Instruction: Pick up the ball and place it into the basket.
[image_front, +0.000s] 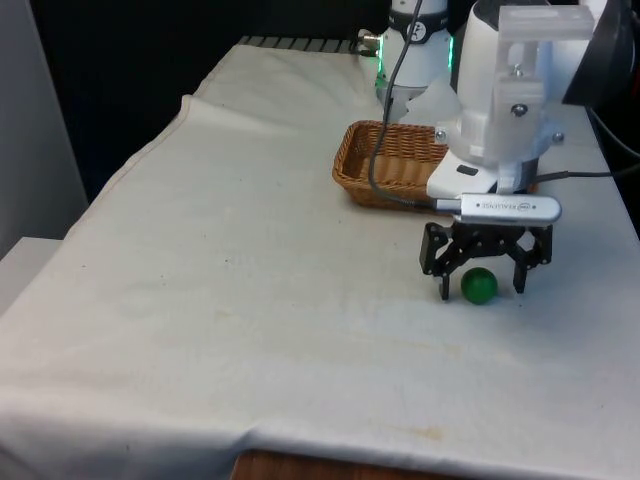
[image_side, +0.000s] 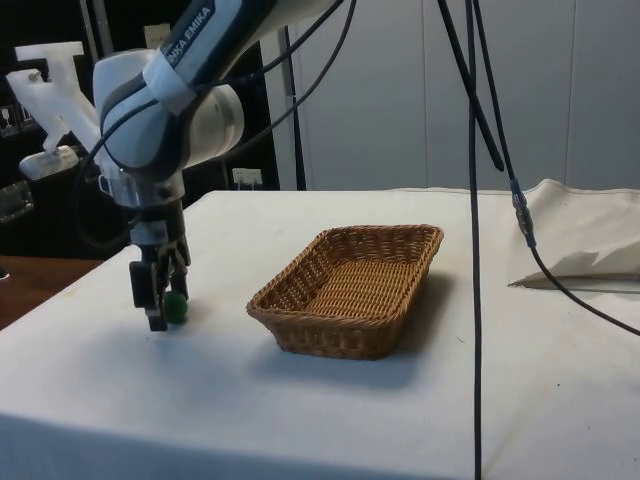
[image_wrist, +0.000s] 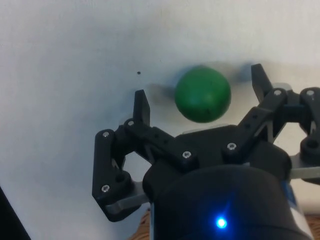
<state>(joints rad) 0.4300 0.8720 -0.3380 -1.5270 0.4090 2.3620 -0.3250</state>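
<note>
One green ball (image_front: 479, 285) is seen resting on the white cloth (image_front: 250, 300), between the two spread fingers of the black gripper (image_front: 481, 291), with a gap visible on each side of it in the wrist view, so nothing is gripped. A wicker basket (image_front: 385, 170) is placed near, farther back on the table, and a black cable (image_side: 474, 300) is hung across the side view.

White rounded arm (image_side: 165, 110) is carrying "EMIKA" lettering, black cables (image_side: 470, 150), and black screwed two-finger gripper (image_front: 481, 290).
</note>
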